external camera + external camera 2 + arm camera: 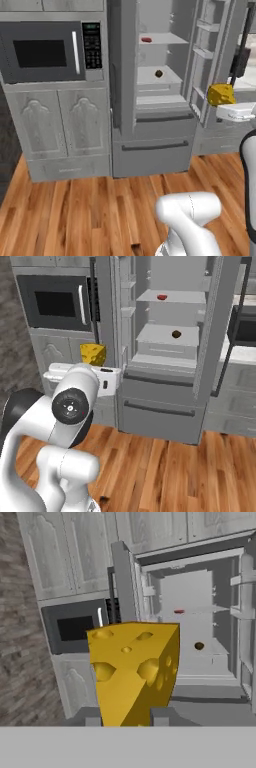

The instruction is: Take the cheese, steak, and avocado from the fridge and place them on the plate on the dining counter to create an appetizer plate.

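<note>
The cheese (134,672) sits clamped between the two dark fingertips of the gripper (125,721), whose jaws are drawn in narrow against its lower sides, so the yellow wedge rides out in front of the hand and well clear of the fridge (150,145). In the left base view the cheese (221,94) hangs at the end of the white hand, off to the side of the open fridge door; in the right base view it (93,354) shows just above the hand, in front of the lower cabinets. Carrying it well probably means keeping the grip steady and the wedge level, since only its lower part appears to be held and a quick swing could twist it loose. Beyond the hand, the steak (146,39) lies on an upper shelf and the avocado (159,73) on the shelf below, both yet to be fetched. The microwave (47,52) stands beside the fridge.
</note>
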Robot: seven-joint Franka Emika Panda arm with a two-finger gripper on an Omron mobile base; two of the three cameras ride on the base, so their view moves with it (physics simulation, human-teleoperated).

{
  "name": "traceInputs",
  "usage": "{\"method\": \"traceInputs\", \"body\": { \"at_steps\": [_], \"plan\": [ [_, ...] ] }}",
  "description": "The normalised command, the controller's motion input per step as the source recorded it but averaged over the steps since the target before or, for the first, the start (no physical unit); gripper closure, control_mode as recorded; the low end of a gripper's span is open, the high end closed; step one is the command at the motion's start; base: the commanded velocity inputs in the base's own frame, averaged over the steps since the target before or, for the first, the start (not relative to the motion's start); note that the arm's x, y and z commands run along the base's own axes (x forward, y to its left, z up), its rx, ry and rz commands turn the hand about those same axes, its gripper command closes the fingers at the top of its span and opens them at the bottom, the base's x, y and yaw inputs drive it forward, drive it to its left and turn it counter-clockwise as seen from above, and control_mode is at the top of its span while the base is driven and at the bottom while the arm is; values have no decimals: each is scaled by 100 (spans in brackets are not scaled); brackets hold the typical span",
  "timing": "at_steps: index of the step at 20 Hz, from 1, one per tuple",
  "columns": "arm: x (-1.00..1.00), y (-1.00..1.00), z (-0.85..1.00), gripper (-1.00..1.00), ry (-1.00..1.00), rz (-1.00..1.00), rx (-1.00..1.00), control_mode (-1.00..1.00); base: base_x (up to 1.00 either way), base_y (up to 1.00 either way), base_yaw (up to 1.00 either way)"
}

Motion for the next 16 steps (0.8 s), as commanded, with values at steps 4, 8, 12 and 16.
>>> {"method": "traceInputs", "body": {
  "at_steps": [4,8,12,16],
  "plan": [
    [0,0,0,100,0,0,0,100,-100,-37,-10],
    [0,0,0,100,0,0,0,100,-100,-54,-11],
    [0,0,0,100,0,0,0,100,-100,-56,-10],
    [0,0,0,100,0,0,0,100,-100,-58,-9]
  ]
}}
